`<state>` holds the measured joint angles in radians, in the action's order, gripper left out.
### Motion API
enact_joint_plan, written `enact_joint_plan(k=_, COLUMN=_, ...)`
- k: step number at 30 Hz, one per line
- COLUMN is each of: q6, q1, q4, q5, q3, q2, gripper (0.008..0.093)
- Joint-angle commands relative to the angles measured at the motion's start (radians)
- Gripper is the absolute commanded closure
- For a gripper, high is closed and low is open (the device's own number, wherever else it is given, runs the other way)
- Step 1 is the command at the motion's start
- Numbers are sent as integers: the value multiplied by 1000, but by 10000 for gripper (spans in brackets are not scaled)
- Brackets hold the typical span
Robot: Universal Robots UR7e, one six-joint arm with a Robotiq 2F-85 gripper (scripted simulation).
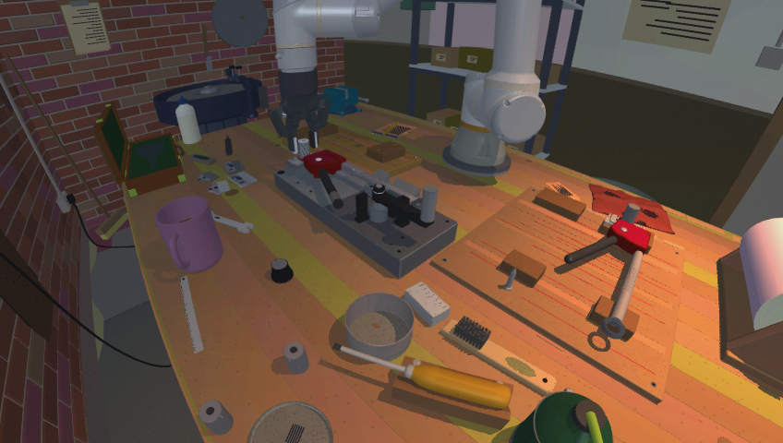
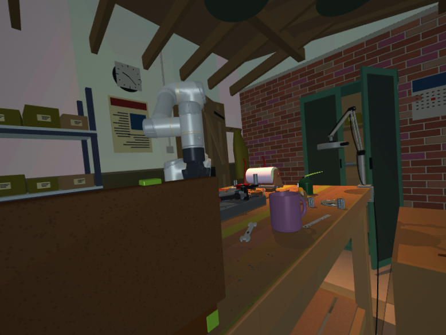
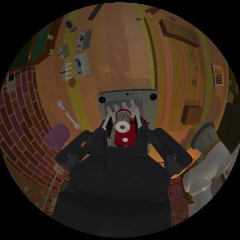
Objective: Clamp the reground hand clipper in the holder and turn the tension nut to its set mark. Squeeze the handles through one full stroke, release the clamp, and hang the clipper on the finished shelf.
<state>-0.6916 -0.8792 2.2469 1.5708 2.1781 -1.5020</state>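
In the second side camera a brown box hides my fingers and most of the holder. The hand clipper, red-bodied with a dark handle, lies clamped in the grey holder at mid-bench. Its knurled tension nut stands upright at the clipper's far end, and my gripper hangs open right over it with the nut between the fingers of the gripper in the wrist camera. A second red clipper lies on the wooden board to the right.
Behind the holder stand a grinding wheel, a white bottle and a blue vise. My arm's base rises to the right. A purple mug, spanner, loose comb blades and an open green case lie left.
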Motion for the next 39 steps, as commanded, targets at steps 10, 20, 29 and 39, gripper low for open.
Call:
enact_joint_plan(k=10, q6=0, q1=0, q4=1, q5=0, q3=0, q2=0, gripper=534)
enact_joint_plan(k=20, q6=0, q1=0, q4=1, q5=0, q3=0, q2=0, gripper=729)
enact_joint_plan(k=29, q6=0, q1=0, q4=1, q5=0, q3=0, q2=0, gripper=909)
enact_joint_plan(k=39, q6=0, q1=0, q4=-1, q5=0, q3=-1, q2=-1, gripper=934)
